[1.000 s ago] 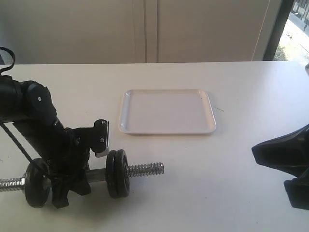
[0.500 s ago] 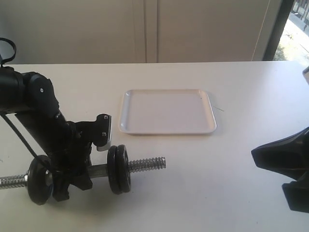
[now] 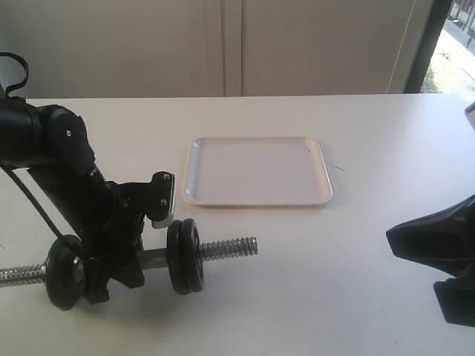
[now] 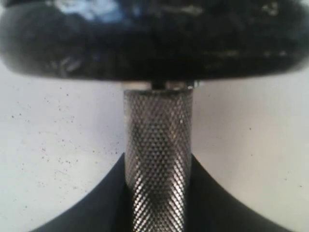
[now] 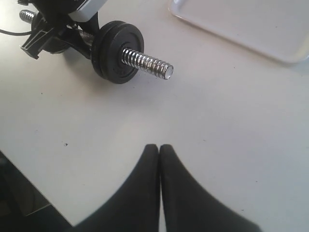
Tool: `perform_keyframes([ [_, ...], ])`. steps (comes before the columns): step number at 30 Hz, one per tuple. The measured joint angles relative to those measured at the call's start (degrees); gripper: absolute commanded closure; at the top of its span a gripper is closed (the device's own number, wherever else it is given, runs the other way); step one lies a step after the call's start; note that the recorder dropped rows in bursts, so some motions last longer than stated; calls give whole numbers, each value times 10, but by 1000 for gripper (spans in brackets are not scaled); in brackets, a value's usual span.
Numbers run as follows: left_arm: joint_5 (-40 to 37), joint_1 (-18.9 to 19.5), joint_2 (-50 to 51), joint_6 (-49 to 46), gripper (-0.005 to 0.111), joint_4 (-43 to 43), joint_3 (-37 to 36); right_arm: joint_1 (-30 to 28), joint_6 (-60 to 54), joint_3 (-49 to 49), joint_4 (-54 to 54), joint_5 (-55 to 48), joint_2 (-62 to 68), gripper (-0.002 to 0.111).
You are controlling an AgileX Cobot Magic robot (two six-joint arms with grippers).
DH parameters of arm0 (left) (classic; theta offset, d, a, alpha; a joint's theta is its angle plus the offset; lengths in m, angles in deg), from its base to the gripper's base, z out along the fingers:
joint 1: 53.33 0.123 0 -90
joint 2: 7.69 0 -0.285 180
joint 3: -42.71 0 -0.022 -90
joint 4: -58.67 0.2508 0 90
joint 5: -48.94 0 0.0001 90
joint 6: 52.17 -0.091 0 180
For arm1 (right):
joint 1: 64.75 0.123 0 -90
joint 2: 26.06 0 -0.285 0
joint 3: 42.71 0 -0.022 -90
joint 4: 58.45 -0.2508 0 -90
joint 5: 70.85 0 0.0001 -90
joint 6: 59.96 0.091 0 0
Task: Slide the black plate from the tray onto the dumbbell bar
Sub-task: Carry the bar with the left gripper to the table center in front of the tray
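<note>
The tray (image 3: pixel 256 170) at centre frame held nothing: the plate (image 3: pixel 191 256) was already on the bar (image 3: pixel 230 248), lower left, flush against a twin (image 3: pixel 178 257), with bare thread left outboard, likely room for a collar. The left gripper (image 3: pixel 111 268) had its fingers clamped on the knurled middle, lifting the bar; the wrist view was too close to show the tips. The right gripper (image 5: pixel 159 157) hung at lower right, well apart, fingers pressed together and holding nothing, so the slide looked finished.
</note>
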Motion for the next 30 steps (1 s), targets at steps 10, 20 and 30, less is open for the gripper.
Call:
perform_keyframes([
  [10,15,-41,15,13,106,-5,45,0,0,0,1,0,0,108],
  [20,18,-84,66,27,106,6,98,0,7,0,1,2,0,108],
  [30,22,-121,127,34,107,4,187,0,11,0,3,5,0,108],
])
